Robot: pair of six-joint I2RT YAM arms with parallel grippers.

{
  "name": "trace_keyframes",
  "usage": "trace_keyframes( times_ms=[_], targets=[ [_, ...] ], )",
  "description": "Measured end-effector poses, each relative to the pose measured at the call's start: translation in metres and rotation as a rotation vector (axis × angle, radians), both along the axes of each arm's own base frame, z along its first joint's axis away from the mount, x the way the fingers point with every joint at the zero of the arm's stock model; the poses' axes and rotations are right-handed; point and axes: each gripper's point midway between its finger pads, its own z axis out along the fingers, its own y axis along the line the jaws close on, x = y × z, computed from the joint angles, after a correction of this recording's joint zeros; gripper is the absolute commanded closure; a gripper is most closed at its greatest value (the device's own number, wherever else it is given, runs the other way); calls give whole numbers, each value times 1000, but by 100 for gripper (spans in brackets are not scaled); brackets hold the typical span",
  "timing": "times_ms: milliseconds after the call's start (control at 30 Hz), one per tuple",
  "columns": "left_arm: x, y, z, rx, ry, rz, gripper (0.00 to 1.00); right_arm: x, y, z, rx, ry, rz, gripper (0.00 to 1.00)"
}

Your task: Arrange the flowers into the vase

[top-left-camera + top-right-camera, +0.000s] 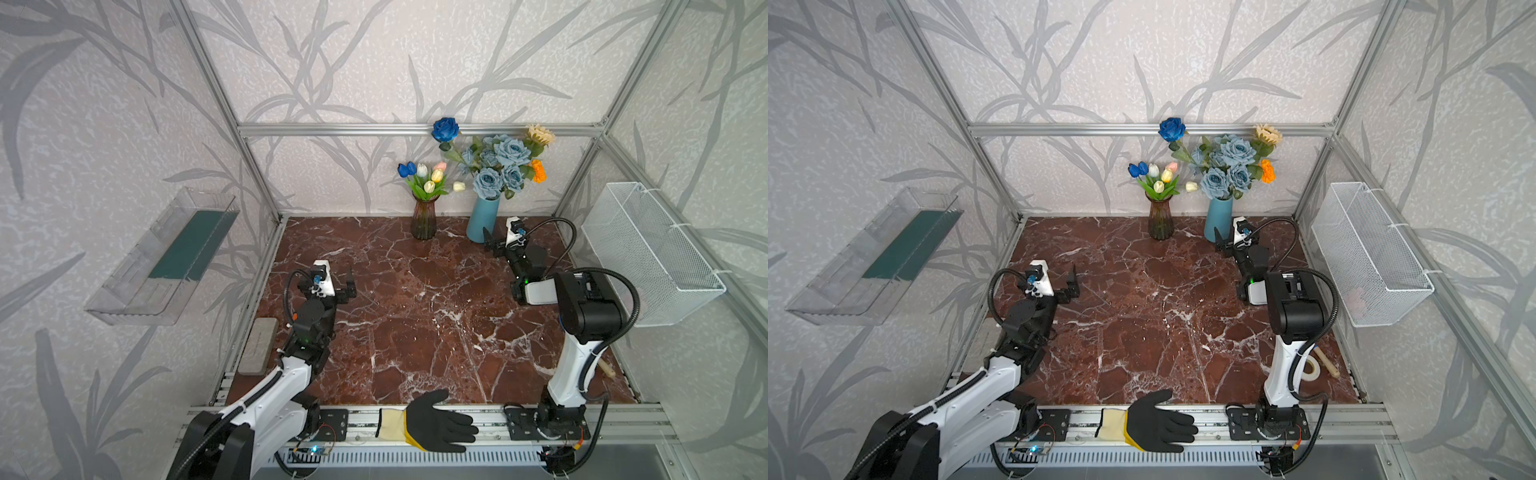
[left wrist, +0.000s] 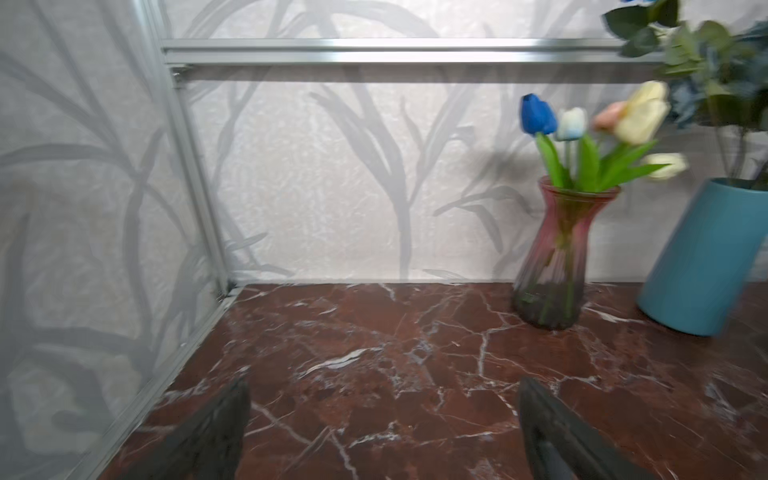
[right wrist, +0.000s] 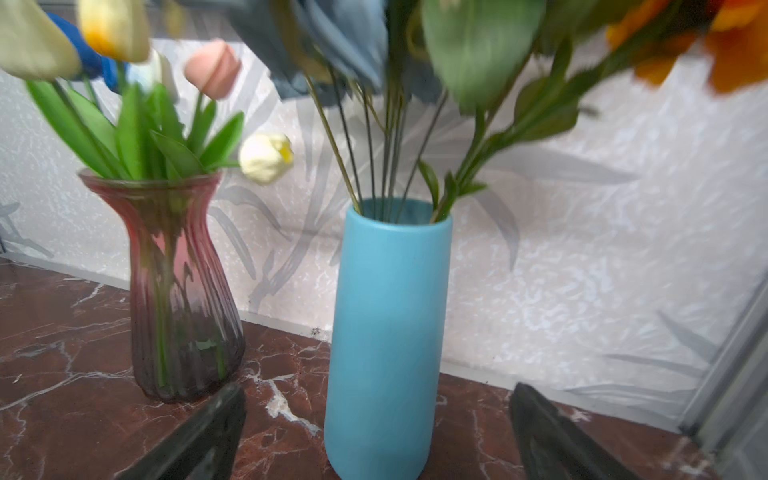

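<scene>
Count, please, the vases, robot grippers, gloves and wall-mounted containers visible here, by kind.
Vases: 2 (glass vase, blue vase)
Grippers: 2 (left gripper, right gripper)
Gloves: 1 (black glove)
Wall containers: 2 (clear tray, wire basket)
Total: 7

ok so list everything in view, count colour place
glass vase: one, reddish-purple, back of table
blue vase: one, light blue, beside glass vase
tulips: one bunch, blue white pink yellow, in glass vase
dusty-blue roses: several, dusty blue, in blue vase
dark-blue rose: one, dark blue, same bunch
orange marigold: one, orange, same bunch
beige daisy: one, beige, same bunch
glove: one, black, cream cuff, front rail
clear tray: one, transparent, left wall
mesh basket: one, white, right wall
grey block: one, grey, left table edge
tape roll: one, white, by base of right arm
left end effector: one, black, open, left of table
right end effector: one, black, open, near blue vase
</scene>
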Motion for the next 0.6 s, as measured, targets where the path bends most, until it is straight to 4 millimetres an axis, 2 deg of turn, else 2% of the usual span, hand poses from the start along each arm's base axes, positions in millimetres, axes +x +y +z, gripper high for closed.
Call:
trace_keyframes(
  times_ms=[67, 167, 233, 300, 400, 500, 600],
  targets=[
    [-1, 14, -13, 22, 23, 74, 0, -34, 22, 21, -32, -43, -27, 1],
    [-1, 31, -40, 68, 101, 181, 0, -85, 54, 41, -68, -83, -47, 1],
    [-1, 41, -53, 95, 148, 240, 0, -110, 63, 49, -76, -80, -69, 1],
    [-1, 50, -67, 121, 192, 292, 0, -125, 57, 53, -82, -56, -116, 1],
    [1, 59, -81, 150, 228, 341, 0, -142, 36, 48, -103, 16, -195, 1],
    [4, 70, -90, 139, 237, 371, 0, -153, 19, 33, -148, 118, -260, 1],
    [7, 83, -100, 99, 245, 391, 0, -156, -1, 6, -203, 213, -337, 1]
  ],
)
